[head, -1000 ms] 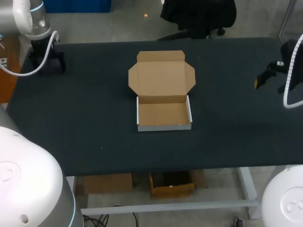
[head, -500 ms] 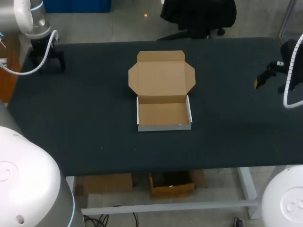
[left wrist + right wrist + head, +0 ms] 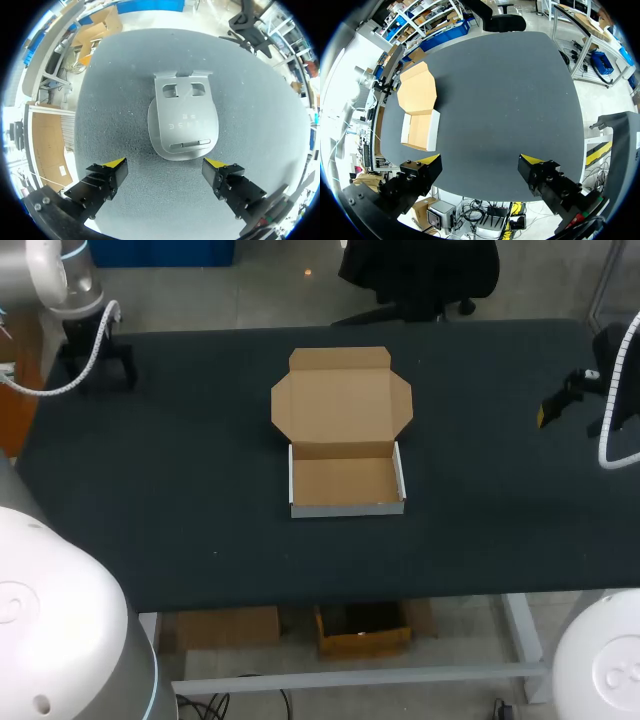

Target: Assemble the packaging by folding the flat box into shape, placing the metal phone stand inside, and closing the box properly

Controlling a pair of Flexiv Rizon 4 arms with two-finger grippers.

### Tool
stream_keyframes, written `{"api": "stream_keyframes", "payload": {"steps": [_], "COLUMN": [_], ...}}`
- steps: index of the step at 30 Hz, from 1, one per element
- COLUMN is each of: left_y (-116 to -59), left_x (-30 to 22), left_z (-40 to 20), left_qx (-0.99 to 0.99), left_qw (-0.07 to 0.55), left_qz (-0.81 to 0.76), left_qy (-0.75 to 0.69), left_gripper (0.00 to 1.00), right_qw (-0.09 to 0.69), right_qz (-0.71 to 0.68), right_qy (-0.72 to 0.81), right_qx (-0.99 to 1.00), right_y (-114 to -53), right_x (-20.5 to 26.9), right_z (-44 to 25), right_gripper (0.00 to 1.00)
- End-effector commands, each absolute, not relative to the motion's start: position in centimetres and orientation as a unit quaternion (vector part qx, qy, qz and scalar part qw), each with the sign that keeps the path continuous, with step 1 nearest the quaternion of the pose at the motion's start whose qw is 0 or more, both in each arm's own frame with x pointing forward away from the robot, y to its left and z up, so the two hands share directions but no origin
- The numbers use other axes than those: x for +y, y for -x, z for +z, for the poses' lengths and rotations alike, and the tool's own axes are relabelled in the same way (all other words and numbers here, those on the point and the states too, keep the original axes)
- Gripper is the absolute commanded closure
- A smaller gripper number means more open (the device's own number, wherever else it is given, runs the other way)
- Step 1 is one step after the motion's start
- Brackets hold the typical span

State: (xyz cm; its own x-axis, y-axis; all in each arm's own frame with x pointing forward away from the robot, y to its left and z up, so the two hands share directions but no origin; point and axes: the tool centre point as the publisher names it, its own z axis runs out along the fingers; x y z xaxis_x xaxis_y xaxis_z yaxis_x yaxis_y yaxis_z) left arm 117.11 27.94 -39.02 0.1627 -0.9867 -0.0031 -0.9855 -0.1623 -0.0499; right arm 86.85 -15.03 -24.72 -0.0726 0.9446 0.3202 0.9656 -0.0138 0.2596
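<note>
The table (image 3: 180,490) is a flat, dark charcoal, and close up in the left wrist view it shows a fine pale speckle. The box (image 3: 345,483) is plain brown cardboard inside, on both the tray and the open lid, and its outer walls are white. The phone stand (image 3: 183,122) is matte silver-grey with small pale marks on its face. The left hand (image 3: 164,165) and right hand (image 3: 480,160) are black, and each finger ends in bright yellow. The left arm (image 3: 55,270) has a pale grey casing.
</note>
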Motion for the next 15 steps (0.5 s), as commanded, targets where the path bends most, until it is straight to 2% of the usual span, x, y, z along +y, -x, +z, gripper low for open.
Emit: {"api": "stream_keyframes", "payload": {"steps": [1, 15], "left_y": [-117.33, -118.32], "left_x": [27.93, 28.23], "left_z": [-38.95, -38.67], "left_qx": [0.647, 0.642], "left_qw": [0.021, 0.027], "left_qz": [-0.011, -0.008], "left_qy": [0.762, 0.766], "left_gripper": [0.00, 0.00], "right_qw": [0.028, 0.028], "right_qz": [-0.208, -0.208], "right_qy": [0.680, 0.680], "right_qx": [-0.702, -0.702], "right_y": [-86.85, -86.85], "right_x": [-15.10, -15.10], "right_z": [-24.56, -24.56], "right_gripper": [0.00, 0.00]}}
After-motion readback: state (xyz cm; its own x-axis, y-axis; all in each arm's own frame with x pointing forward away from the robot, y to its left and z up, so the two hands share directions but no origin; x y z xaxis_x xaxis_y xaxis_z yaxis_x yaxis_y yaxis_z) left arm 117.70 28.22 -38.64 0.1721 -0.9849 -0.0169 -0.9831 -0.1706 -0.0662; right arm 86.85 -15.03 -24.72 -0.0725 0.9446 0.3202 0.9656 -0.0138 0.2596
